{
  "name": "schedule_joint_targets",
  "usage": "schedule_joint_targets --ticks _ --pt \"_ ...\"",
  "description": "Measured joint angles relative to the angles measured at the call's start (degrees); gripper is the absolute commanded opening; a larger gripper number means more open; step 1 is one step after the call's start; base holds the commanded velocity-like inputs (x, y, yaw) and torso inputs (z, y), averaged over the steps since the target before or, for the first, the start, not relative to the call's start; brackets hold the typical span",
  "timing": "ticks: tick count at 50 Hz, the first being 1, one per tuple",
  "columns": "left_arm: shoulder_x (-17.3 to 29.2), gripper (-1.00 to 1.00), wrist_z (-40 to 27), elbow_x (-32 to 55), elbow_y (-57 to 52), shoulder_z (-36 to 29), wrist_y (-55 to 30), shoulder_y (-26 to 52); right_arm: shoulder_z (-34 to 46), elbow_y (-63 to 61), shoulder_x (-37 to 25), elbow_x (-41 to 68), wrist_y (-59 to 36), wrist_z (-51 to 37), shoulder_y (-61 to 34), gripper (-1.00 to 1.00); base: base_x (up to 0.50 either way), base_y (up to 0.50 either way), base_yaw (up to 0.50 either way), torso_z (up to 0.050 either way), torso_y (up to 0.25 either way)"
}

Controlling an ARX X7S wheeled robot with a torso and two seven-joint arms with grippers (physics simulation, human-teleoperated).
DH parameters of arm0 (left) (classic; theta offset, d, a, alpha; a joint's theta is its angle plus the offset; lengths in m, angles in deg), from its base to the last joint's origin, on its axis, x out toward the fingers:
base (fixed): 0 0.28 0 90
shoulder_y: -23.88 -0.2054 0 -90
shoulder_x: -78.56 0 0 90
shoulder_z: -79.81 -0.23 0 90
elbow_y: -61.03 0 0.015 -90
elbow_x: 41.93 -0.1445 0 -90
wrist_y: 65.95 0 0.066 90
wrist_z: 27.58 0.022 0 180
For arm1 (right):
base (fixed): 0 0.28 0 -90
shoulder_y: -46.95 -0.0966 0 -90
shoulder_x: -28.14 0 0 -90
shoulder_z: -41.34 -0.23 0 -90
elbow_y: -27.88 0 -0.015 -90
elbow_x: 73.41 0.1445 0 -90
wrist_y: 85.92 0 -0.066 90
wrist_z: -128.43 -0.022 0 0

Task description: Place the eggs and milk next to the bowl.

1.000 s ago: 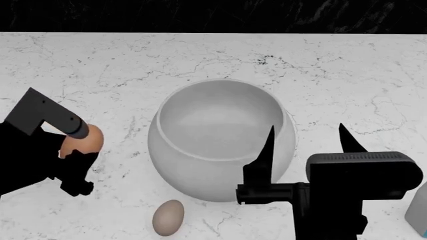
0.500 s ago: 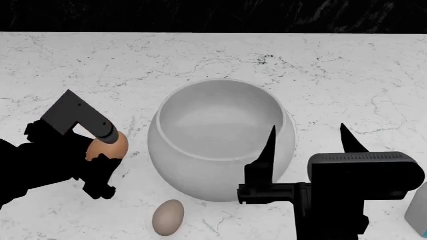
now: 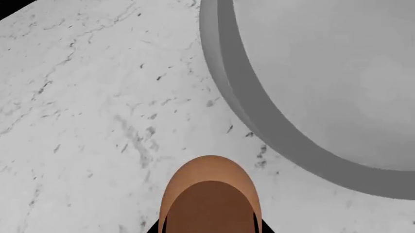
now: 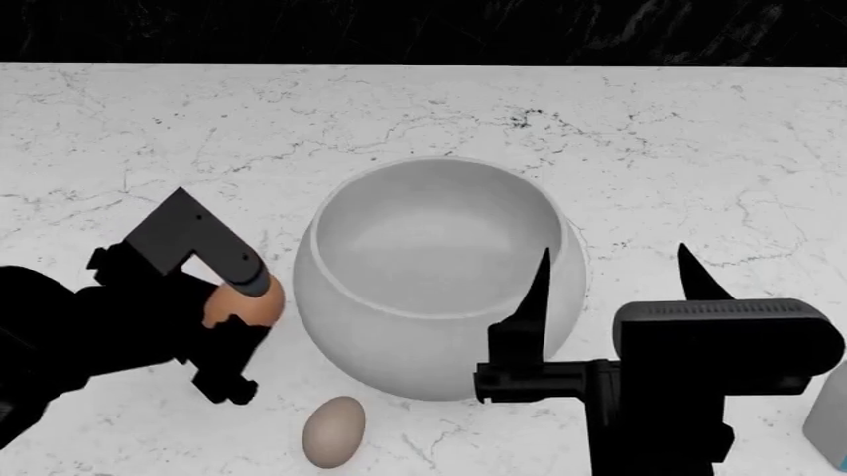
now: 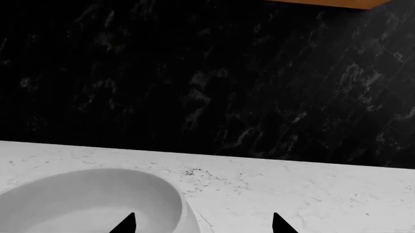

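Grey-beige egg lies in head view only, near bowl.

Flat, even, bright render light, sharp throughout, no glare or blur, only faint shading inside the bowl.

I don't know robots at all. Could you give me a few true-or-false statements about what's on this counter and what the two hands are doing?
1. The left hand holds the orange-brown egg. True.
2. That egg is already inside the bowl. False: it is outside, beside the bowl's wall.
3. The grey-beige egg lies on the counter in front of the bowl. True.
4. The right hand is gripping the milk bottle. False: its fingers are apart and empty, and the bottle stands at the picture's edge.
5. The bowl is full of milk. False: it looks empty.
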State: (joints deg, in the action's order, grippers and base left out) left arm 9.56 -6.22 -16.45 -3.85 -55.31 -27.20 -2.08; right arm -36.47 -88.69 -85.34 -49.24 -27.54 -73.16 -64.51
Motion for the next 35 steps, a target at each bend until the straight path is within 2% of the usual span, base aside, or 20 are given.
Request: schedule_joint_targets --ticks 34,35 --pt "-2.7 -1.0 1.5 -2.0 6.6 -1.9 4.9 1.2 0.0 0.7 -0.3 0.3 0.8 -0.3 0.4 1.0 0.0 0.0 0.0 0.0 0.0" --pt "-2.7 1.0 1.5 -2.0 6.6 -1.9 4.9 1.2 0.0 0.7 -0.3 0.3 0.7 -0.3 0.4 1.0 0.0 0.0 0.0 0.0 0.0"
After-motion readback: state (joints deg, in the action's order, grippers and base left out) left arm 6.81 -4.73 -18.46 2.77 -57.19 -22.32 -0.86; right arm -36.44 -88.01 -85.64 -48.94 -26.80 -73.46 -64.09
